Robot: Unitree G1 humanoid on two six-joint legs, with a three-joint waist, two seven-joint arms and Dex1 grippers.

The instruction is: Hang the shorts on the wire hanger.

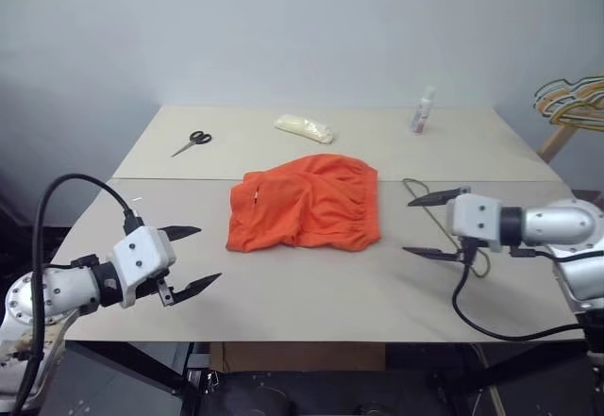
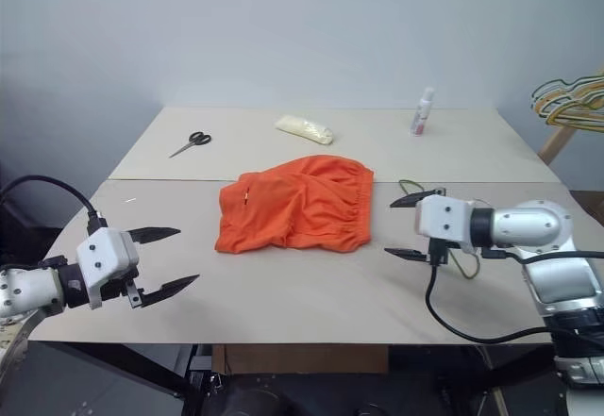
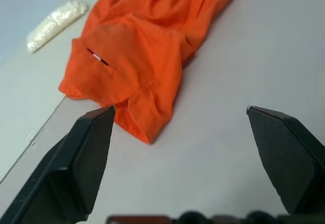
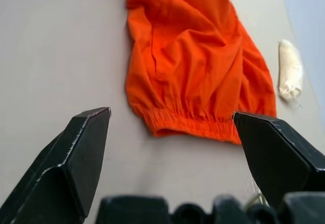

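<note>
1. The shorts (image 1: 304,203) lie crumpled mid-table w/ the gathered waistband on the robot's-right side; the small white tag sits on the opposite side, toward the far edge. The shorts are the landmark for everything below.
2. The left gripper (image 1: 192,259) hovers near-left of the shorts, jaws spread wide, nothing in them. The right gripper (image 1: 438,225) hovers right of the shorts just off the waistband, also spread and empty.
3. The wire hanger (image 1: 422,194) lies flat on the table right of the shorts, mostly hidden behind the right gripper – only a thin loop of it shows, plus a bit of wire below the wrist.
4. Risk: the hanger is thin wire lying flat. The fingers could skate over it or push it away instead of getting under it.
5. Risk: the right arm's cable hangs close to the hanger, so it could snag the wire or drag it when the arm moves.
6. Risk: the fabric is bunched in layers. A pinch may take only one layer or miss the waistband, and the shorts would then hang lopsided or slide off.
7. Room: bare table (image 1: 311,284) between the shorts and the near edge – good space for both arms.
8. Beyond the shorts, well apart: scissors (image 1: 192,141) far-left, a pale bag (image 1: 304,128) behind, a small bottle (image 1: 423,110) far-right. None are in the way.
9. Far right of the shorts, past the table edge, is a bunch of coloured hangers (image 1: 571,100) on a wooden rack – not the target, so keep the right elbow clear of it.
</note>
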